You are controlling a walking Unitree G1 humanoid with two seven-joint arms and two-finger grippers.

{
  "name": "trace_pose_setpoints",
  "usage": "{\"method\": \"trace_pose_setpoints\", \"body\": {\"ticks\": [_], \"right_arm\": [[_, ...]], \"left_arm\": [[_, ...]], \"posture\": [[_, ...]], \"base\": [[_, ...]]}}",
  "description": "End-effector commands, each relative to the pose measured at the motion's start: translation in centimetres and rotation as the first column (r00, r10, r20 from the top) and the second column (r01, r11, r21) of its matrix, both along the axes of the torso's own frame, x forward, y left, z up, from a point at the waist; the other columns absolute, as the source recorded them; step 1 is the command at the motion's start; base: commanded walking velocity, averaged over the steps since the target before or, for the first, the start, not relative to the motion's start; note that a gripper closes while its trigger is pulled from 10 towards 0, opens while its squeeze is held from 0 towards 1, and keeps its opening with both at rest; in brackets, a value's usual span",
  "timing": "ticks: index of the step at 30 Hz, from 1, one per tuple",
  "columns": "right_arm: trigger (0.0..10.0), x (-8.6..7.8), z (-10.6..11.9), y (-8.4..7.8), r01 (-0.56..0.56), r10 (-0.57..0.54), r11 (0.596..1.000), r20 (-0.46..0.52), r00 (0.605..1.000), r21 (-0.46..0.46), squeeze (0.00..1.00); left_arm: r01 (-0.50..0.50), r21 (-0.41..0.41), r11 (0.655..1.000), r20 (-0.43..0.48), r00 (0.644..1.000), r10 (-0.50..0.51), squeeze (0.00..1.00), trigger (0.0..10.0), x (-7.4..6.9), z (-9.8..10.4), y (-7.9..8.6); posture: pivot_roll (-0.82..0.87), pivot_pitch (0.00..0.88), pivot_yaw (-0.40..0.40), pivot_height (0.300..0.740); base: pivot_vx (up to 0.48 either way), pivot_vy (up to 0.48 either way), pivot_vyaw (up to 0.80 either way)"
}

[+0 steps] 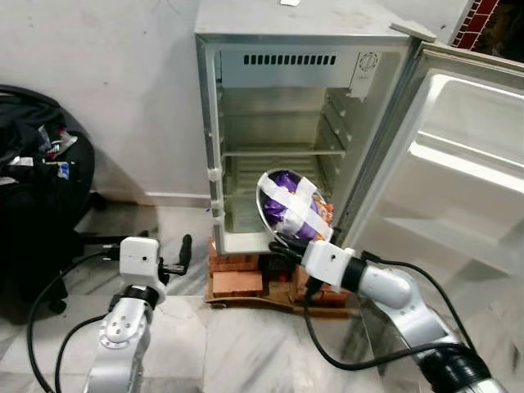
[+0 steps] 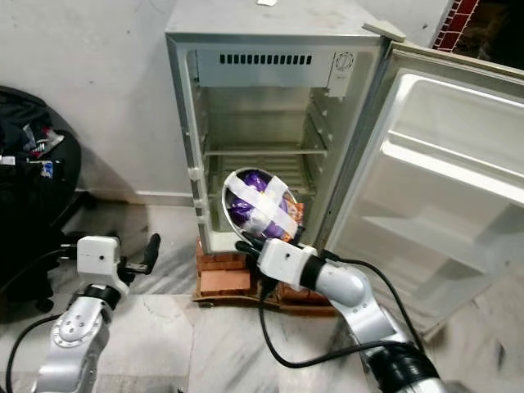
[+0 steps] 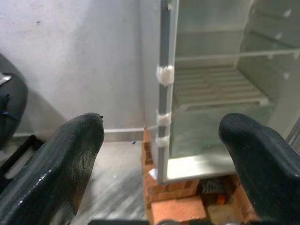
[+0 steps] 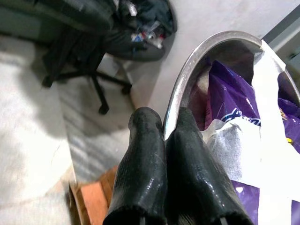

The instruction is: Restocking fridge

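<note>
Left of the fridge (image 1: pixel 278 123), an office chair (image 1: pixel 37 188) stands on marble floor (image 1: pixel 221 344) against a white wall (image 1: pixel 123 90). The left gripper (image 1: pixel 182 255) hangs spread wide, empty. The fridge rests on bricks (image 1: pixel 237 274). The right gripper (image 4: pixel 164 136) pinches the rim of a taped steel bowl (image 1: pixel 291 205) before the fridge's lower compartment, beside its open door (image 1: pixel 467 164).
</note>
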State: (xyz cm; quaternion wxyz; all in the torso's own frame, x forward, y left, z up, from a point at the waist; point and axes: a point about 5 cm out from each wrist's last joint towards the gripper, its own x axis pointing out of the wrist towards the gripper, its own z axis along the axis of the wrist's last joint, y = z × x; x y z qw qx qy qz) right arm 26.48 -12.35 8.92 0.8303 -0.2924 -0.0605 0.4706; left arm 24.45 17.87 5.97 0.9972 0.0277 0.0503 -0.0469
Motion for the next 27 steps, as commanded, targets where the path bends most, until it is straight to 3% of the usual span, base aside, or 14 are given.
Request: {"method": "trace_pose_setpoints", "body": {"ticks": [1, 7, 27], "right_arm": [[10.0, 0.31, 1.07, 0.41, -0.022, 0.022, 1.000, 0.050, 0.999, 0.010, 0.00], [10.0, 0.38, 1.05, 0.48, -0.026, 0.026, 1.000, 0.047, 0.999, 0.009, 0.00], [10.0, 0.70, 0.91, 0.10, -0.002, 0.003, 1.000, 0.040, 0.999, -0.004, 0.00]], "left_arm": [[-0.005, 0.003, 1.000, -0.001, 1.000, 0.005, 0.00, 10.0, -0.03, 0.00, 0.14], [-0.009, 0.003, 1.000, -0.002, 1.000, 0.009, 0.00, 10.0, -0.07, -0.04, 0.18], [-0.012, 0.007, 1.000, -0.011, 1.000, 0.012, 0.00, 10.0, 0.02, -0.11, 0.21]], "posture": [[0.04, 0.000, -0.048, 0.740], [0.05, 0.000, -0.050, 0.740], [0.04, 0.000, -0.046, 0.740]], "base": [[0.360, 0.000, 0.80], [0.364, 0.000, 0.77], [0.343, 0.000, 0.00]]}}
